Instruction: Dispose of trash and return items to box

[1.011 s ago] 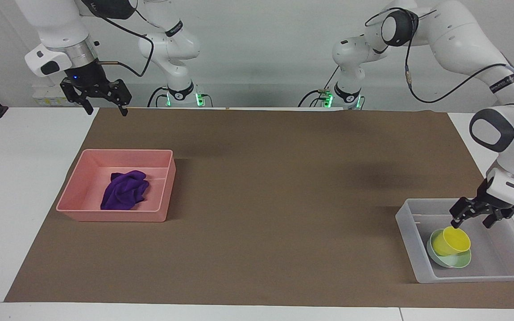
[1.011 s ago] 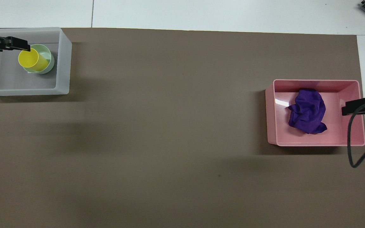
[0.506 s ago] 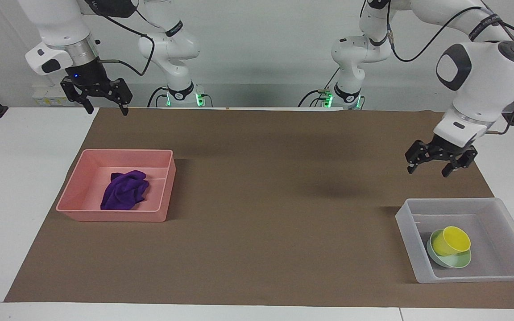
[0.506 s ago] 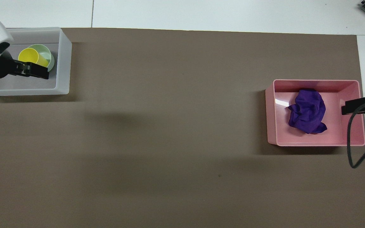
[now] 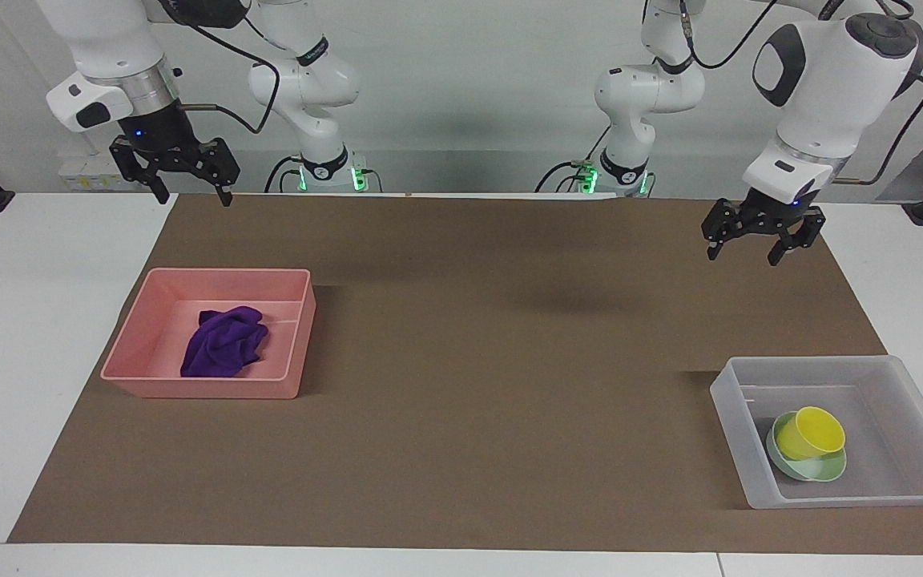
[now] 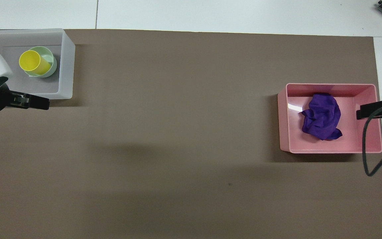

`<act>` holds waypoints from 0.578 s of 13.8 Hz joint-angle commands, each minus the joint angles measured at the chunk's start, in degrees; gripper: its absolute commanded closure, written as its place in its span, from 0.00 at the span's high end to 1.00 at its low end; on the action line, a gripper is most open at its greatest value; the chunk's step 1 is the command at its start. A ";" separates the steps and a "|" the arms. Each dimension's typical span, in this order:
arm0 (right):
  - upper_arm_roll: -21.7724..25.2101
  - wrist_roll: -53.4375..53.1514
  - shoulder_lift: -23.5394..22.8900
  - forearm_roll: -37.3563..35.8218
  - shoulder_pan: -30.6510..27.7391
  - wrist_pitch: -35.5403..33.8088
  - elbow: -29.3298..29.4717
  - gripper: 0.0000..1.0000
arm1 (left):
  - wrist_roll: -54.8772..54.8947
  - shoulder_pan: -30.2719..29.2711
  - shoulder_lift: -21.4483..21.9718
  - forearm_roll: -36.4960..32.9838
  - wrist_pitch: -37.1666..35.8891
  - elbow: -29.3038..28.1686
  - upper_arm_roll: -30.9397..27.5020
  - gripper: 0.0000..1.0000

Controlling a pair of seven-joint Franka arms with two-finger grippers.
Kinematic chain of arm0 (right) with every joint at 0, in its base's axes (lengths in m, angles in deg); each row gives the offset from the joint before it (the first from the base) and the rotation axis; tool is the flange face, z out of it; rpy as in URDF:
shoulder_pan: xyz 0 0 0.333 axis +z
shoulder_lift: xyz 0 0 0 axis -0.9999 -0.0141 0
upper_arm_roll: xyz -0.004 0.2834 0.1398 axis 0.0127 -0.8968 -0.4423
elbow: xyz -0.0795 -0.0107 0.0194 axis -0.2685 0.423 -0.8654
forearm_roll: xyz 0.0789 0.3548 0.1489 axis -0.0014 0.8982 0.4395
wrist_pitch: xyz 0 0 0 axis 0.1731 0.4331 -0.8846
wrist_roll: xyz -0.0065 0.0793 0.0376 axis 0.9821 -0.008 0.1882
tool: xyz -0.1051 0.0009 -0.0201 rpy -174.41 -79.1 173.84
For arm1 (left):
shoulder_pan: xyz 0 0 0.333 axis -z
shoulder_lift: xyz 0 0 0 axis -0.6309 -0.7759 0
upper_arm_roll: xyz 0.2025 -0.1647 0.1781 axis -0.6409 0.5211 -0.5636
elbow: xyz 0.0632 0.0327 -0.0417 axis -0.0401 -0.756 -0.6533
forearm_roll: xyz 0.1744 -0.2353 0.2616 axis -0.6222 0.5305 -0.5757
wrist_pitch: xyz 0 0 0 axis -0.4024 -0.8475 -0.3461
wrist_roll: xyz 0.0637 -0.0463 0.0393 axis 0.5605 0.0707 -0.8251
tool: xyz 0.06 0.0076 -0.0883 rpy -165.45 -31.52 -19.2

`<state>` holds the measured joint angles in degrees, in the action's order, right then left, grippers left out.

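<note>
The purple cloth (image 5: 225, 342) lies crumpled in the pink tray (image 5: 197, 389); it also shows in the overhead view (image 6: 322, 121). The yellow cup (image 5: 810, 431) leans tilted in the mint-green bowl (image 5: 828, 469) inside the clear-white box (image 5: 730, 409). My left gripper (image 5: 742, 255) is open and empty, raised over the brown mat beside the box (image 6: 66, 66). My right gripper (image 5: 194, 199) is open and empty, raised over the pink tray's edge at the right arm's end, and waits.
A brown mat (image 5: 469, 361) covers most of the white table. The pink tray (image 6: 282, 116) stands at the right arm's end, the box at the left arm's end. A cable (image 6: 365, 156) hangs from the right arm.
My left gripper has risen out of the box and drawn back toward the robots, empty. The cup and bowl stay in the box. The right gripper has hardly moved.
</note>
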<state>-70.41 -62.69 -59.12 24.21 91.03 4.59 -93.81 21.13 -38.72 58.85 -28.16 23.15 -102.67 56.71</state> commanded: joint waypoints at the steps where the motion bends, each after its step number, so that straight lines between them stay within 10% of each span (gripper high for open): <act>1: -0.68 0.14 -1.12 0.28 -0.61 -0.09 0.95 1.00 | -0.79 -0.30 -0.25 -0.98 -4.31 3.63 -0.39 1.00; 8: -0.68 -0.30 -0.41 0.28 -0.44 1.50 -0.81 1.00 | -1.85 -1.36 -0.25 -0.98 -6.34 5.58 -0.57 1.00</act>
<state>-70.51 -62.69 -59.80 24.21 91.06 4.92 -93.91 20.51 -39.67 58.85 -28.19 18.49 -98.42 55.91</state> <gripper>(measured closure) 0.000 0.000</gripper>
